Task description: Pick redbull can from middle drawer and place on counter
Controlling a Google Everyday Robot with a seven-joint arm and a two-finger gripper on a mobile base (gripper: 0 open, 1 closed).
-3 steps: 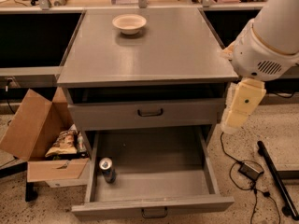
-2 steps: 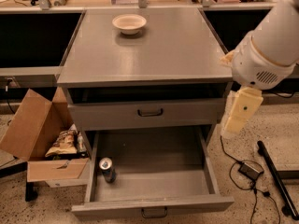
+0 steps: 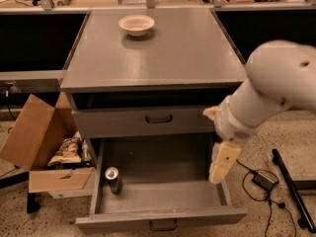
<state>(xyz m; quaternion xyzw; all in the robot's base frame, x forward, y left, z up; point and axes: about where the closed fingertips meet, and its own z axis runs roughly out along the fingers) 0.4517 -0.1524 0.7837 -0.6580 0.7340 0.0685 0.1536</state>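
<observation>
The gripper (image 3: 223,161) has come down and leftward to the right wall of the open middle drawer (image 3: 163,215). Its opening cannot be told, and it is probably empty. The redbull can (image 3: 113,178) stands upright at the drawer's left wall, ungrasped, so this is judged to be the approach.

Arm (image 3: 284,78): white, bulky, enters from right edge of view, slopes down and left. Wrist (image 3: 236,118): white cylindrical segment, angled downward. Gripper (image 3: 218,173): cream, hangs below wrist, points down, tip tilted slightly left; sits lower right of centre.
</observation>
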